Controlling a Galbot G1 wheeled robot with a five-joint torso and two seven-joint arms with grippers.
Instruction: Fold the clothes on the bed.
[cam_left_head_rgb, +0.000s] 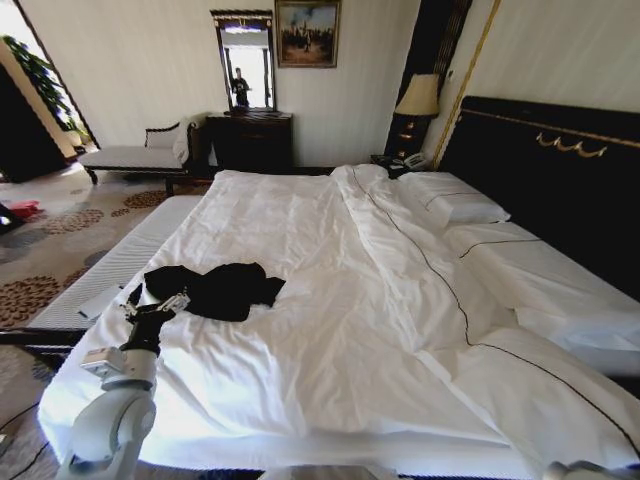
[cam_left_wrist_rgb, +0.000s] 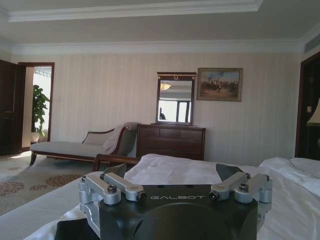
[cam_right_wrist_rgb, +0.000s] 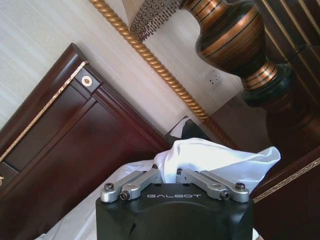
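Head view: black shirt (cam_left_head_rgb: 215, 288) crumpled lower left on the bed (cam_left_head_rgb: 330, 300), long axis across the frame, touching the left end effector (cam_left_head_rgb: 160, 305).

Left wrist view: fingers (cam_left_wrist_rgb: 117, 185) spread, nothing held.

Right wrist view: right end effector (cam_right_wrist_rgb: 169, 176) closed, pinching white bedding (cam_right_wrist_rgb: 215, 159).

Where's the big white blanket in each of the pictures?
Head view: the white duvet covers the bed, spread across the middle.
Left wrist view: low down, beyond the left gripper, reaching the right edge.
Right wrist view: a crumpled white peak low in the middle, probably the duvet.
Shared landmark: the bedside lamp.
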